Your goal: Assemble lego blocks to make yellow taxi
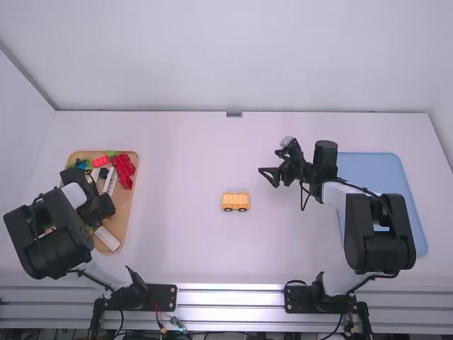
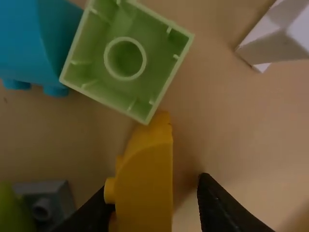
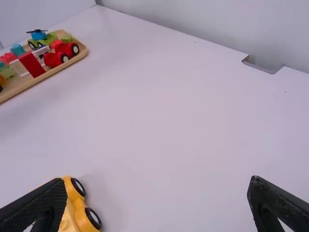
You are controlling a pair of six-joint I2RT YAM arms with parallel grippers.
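Yellow wheeled base (image 1: 235,202): it stands on the white table (image 1: 177,241), near the middle, wheels toward the arms' bases. We read it as the taxi's underside, with its roof parts yet to go on.
Curved yellow block (image 2: 147,188): it lies between the left gripper's fingers, over the wooden tray (image 1: 127,204). We take it for the next piece to fit.
Left gripper (image 2: 154,186): fingers apart around that block, with a visible gap on one side; whether the other finger touches, we cannot tell. If we close from here, the uneven gap could make one finger push the block first, turning it or leaving it skewed in the grip.
Pale green block (image 2: 126,94): hollow side showing, right by the curved block's tip. Any sideways drift could knock it, or jam our piece against it.
Blue block (image 2: 38,48): beside the green one, so a shove there could spread to both.
Grey piece (image 2: 46,203): close to one finger; coming down carelessly, we might catch it along with the yellow.
Right gripper (image 1: 268,178): fingers spread, nothing between them, above the table near the wheeled base. Should we press the block down with nothing bracing that base, it could roll on its wheels and the studs would miss.
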